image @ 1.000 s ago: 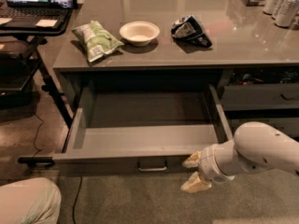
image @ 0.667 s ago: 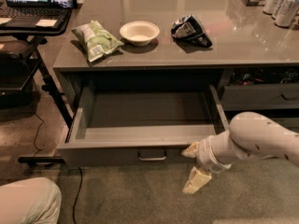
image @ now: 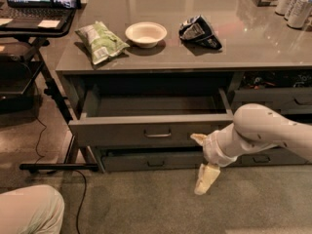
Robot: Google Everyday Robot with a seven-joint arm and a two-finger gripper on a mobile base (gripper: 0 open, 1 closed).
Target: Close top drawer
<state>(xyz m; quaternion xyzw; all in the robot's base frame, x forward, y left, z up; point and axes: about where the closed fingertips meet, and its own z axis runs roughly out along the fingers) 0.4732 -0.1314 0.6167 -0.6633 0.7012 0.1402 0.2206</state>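
The top drawer (image: 151, 130) is a wide dark-grey box under the counter, partly pulled out, with a plain grey inside and a small silver bar pull (image: 157, 134) at the centre of its front panel. My gripper (image: 202, 161) is at the right end of that front panel, on a white arm coming in from the right. Its fingers are spread open: the upper fingertip (image: 197, 138) touches the panel's lower right part and the lower one (image: 204, 179) hangs below, against the floor.
On the counter (image: 234, 48) lie a green chip bag (image: 100, 41), a white bowl (image: 146, 33) and a dark snack bag (image: 199, 31); cans (image: 297, 4) stand at the back right. A shallower drawer (image: 151, 160) sits below. A laptop stand (image: 34, 28) is left, and a beige shape (image: 29, 211) lies bottom left.
The top drawer has slid inward and now sticks out much less. My gripper has moved forward with the front panel, staying at its right end.
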